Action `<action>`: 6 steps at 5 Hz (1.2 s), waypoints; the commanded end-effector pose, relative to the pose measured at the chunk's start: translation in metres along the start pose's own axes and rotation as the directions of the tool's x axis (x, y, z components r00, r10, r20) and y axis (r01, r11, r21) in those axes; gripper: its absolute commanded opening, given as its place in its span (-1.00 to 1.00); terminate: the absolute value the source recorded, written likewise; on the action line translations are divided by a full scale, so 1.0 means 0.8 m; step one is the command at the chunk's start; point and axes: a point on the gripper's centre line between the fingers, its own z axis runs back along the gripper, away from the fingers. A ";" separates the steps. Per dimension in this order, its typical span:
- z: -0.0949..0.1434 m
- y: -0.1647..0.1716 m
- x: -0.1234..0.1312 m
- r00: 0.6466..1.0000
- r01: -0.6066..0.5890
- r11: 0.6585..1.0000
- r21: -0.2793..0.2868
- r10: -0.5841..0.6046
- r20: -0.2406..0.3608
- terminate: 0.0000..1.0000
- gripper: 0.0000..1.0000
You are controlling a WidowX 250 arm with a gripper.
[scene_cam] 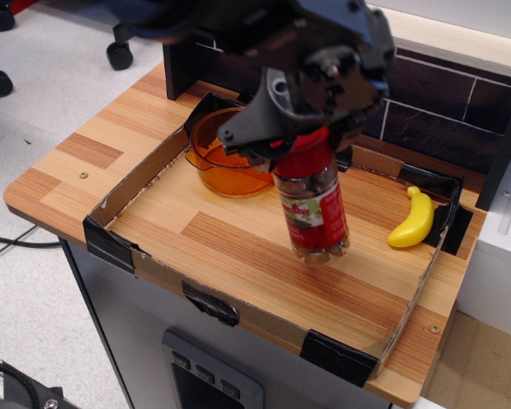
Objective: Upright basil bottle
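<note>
Near the middle of the cardboard tray point(128, 189) on the tabletop point(77, 158), your basil bottle point(313, 209) hangs with its jaws clenched on the red lid end, which lets the base swing down beneath the grip; its long axis runs nearly vertical, lid up, base low over the wood and tipped slightly right. You have the orange pot point(226, 158) behind-left and the banana point(413, 219) well apart; whether the base touches, you cannot tell.

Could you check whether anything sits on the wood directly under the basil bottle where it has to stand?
Nothing visible does. The end effector holds the basil bottle almost upright over bare wood; orange pot and banana sit clear.
</note>
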 end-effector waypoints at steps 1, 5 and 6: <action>0.001 -0.013 -0.008 0.997 0.067 0.996 0.050 -0.069 0.027 -1.00 1.00; 0.044 -0.027 0.054 0.964 -0.152 0.984 0.089 0.168 -0.207 -1.00 1.00; 0.044 -0.027 0.054 0.964 -0.152 0.984 0.089 0.168 -0.207 -1.00 1.00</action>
